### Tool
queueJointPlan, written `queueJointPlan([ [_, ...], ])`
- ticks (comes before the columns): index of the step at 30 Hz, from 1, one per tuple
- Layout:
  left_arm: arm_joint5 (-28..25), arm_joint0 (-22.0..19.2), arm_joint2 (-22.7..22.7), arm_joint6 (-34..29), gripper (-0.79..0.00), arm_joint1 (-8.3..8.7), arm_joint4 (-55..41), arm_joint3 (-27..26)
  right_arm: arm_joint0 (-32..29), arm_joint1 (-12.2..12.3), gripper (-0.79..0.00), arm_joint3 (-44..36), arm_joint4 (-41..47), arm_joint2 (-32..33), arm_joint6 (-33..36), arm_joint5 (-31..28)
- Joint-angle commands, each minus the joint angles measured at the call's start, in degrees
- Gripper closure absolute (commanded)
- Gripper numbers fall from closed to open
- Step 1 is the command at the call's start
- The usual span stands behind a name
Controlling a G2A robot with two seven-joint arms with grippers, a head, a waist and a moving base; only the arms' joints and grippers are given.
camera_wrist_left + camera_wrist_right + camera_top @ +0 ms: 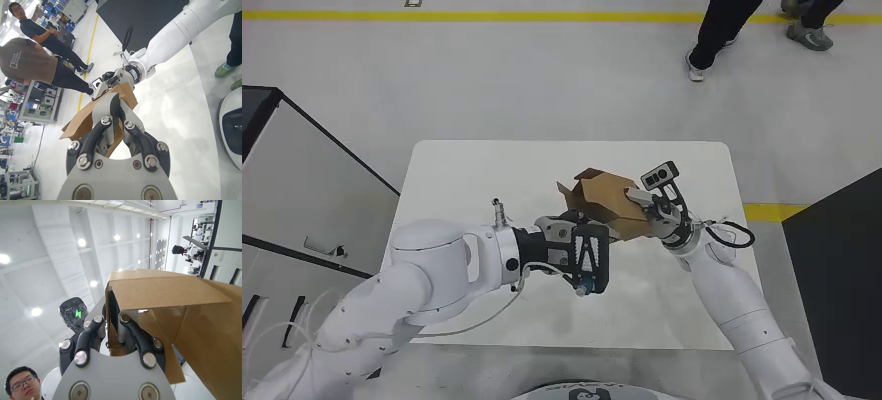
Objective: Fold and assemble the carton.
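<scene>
On the white table (462,180), near its middle, we see both arms meeting at the carton (607,200). The left gripper (116,100) has its two fingers pressed together against the carton (83,117), with no cardboard passing between them. The right gripper (108,309) is clamped on a wall of the carton (170,292), from the opposite side. In the top view the carton hangs between the left gripper (570,222) and the right gripper (647,205); its long axis runs about from one to the other, and its loose flaps stand out at the left gripper's end. Beyond the table lies a grey floor (542,80) with a yellow line (542,16).
</scene>
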Motion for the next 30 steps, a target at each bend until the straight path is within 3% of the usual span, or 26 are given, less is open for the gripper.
queueJointPlan([
  [1, 0.47, 0.31, -1.6, 0.31, 0.0, 0.15, -1.09, 0.0, -0.09, 0.0, 0.0, 0.23, 0.09, 0.32, 0.35, -0.08],
  [8, 1.96, 2.48, -8.5, 0.79, 0.0, 0.87, -3.29, 0.0, -0.41, -0.03, 0.0, 0.53, 0.88, 1.16, 2.34, -0.32],
  [17, 1.25, 8.96, -16.29, -0.08, 0.0, 2.02, -2.92, 0.0, -0.29, -0.11, 0.0, 0.01, 2.14, 2.39, 6.59, -1.74],
  [23, 0.52, 11.89, -15.95, 0.92, 0.0, 2.22, -2.6, 0.0, -0.01, -0.22, 0.0, -0.11, 2.71, 2.78, 8.85, -2.0],
  [30, 0.51, 10.18, -11.43, 3.11, 0.0, 1.78, -1.3, 0.0, 0.74, -0.54, 0.0, 0.09, 2.14, 1.8, 8.72, -1.34],
])
